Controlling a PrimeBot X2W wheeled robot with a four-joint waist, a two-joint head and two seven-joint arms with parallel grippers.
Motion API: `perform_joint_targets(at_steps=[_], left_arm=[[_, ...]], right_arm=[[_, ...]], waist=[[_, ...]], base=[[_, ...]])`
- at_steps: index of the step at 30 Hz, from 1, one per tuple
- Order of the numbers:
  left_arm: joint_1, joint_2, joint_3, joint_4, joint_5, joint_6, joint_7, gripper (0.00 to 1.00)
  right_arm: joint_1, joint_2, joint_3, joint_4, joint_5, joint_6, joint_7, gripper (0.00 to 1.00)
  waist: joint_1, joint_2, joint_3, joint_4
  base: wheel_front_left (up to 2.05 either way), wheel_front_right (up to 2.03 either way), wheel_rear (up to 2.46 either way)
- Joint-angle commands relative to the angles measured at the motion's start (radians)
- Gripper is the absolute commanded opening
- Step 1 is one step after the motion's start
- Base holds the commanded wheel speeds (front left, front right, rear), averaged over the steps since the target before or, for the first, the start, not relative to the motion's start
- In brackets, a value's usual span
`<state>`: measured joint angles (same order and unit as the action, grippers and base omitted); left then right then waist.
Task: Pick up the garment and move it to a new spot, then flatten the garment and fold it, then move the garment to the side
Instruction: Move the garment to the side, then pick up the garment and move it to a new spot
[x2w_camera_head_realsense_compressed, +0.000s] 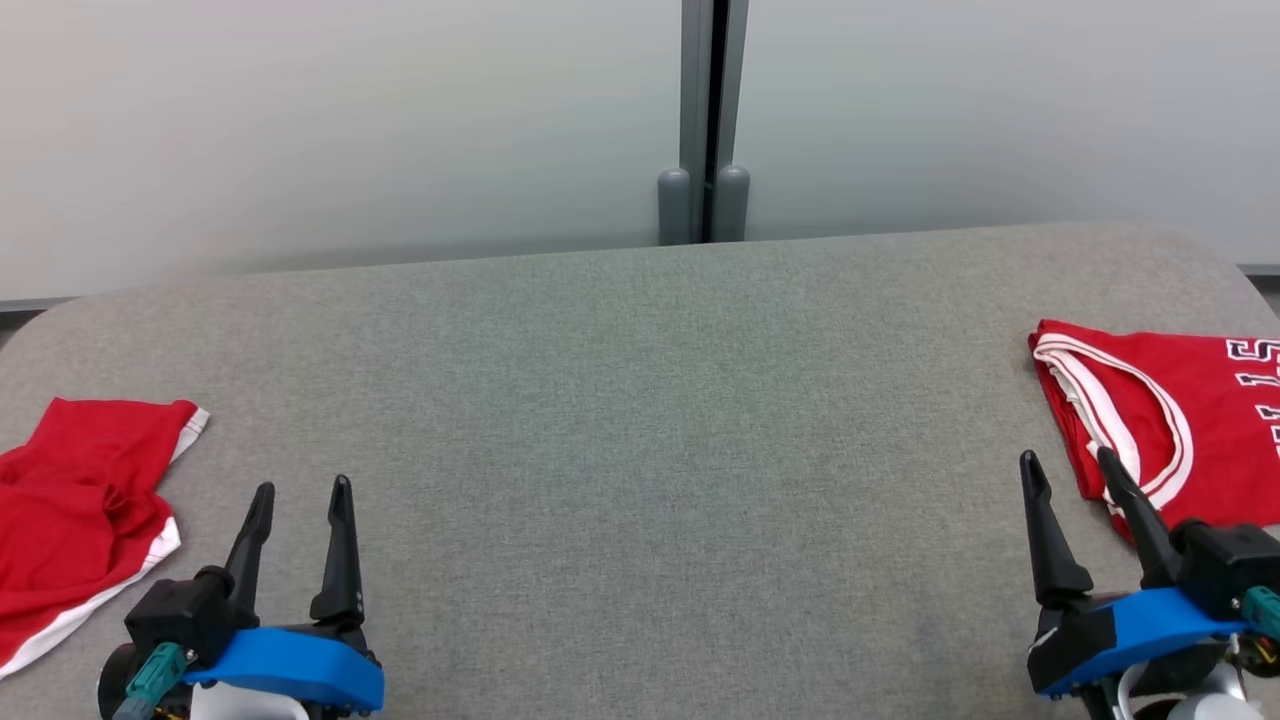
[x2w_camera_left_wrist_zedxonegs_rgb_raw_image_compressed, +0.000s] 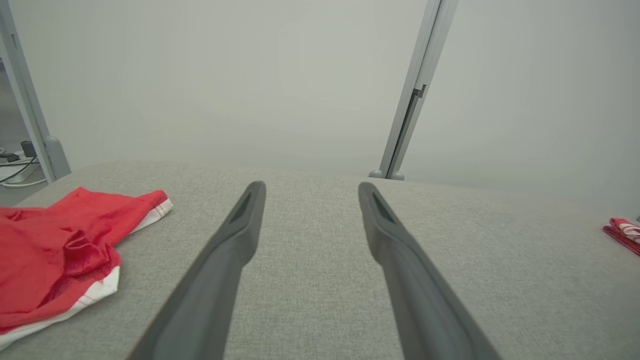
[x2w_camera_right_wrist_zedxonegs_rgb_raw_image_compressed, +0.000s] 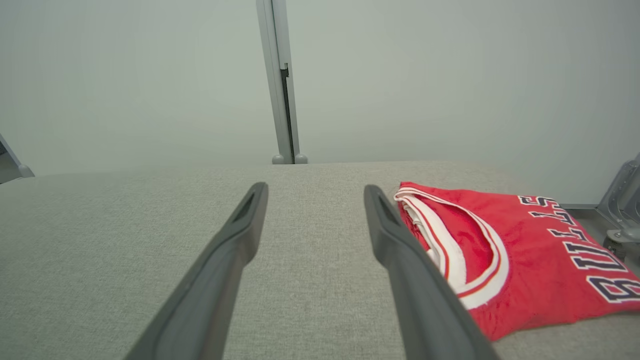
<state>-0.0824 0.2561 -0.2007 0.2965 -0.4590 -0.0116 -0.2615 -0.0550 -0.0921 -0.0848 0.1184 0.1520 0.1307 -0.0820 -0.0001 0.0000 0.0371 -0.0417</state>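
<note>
A crumpled red garment with white trim lies at the left edge of the grey fabric surface; the left wrist view has the same garment to the left of my fingers. My left gripper stands open just right of it, apart from it, nothing between its fingers. A folded red jersey with white trim and dark lettering lies flat at the right edge. My right gripper is open beside the jersey, its right finger overlapping the jersey's near-left edge in view.
A pale wall with a grey vertical post runs behind the surface. The surface's corners are rounded at far left and far right. Cables lie on the floor beyond the left end. The broad middle of the surface lies between my grippers.
</note>
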Motion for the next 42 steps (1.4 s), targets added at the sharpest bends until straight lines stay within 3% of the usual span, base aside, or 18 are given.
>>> perform_joint_targets(at_steps=[1, 25, 32, 42], left_arm=[[0.015, -0.007, 0.014, 0.009, 0.006, -0.004, -0.004, 1.00], [0.012, -0.069, 0.081, 0.058, 0.062, -0.064, -0.005, 1.00], [0.000, -0.072, 0.074, 0.072, 0.085, -0.072, -0.005, 1.00], [0.017, -0.063, 0.084, 0.075, 0.097, -0.071, -0.005, 1.00]], right_arm=[[0.028, 0.012, -0.005, -0.011, -0.006, 0.000, 0.009, 1.00], [0.045, 0.005, -0.006, -0.021, 0.002, 0.000, 0.033, 1.00], [0.052, 0.007, -0.012, -0.018, 0.007, 0.000, 0.029, 1.00], [0.045, 0.010, 0.008, 0.006, 0.010, 0.000, 0.019, 1.00]], waist=[[0.0001, 0.0000, -0.010, 0.005], [0.0001, 0.0000, -0.029, 0.061], [0.0001, 0.0000, -0.027, 0.152], [0.0001, 0.0000, -0.033, 0.359]], base=[[0.00, 0.00, 0.00], [0.00, 0.00, 0.00], [0.00, 0.00, 0.00], [0.00, 0.00, 0.00]])
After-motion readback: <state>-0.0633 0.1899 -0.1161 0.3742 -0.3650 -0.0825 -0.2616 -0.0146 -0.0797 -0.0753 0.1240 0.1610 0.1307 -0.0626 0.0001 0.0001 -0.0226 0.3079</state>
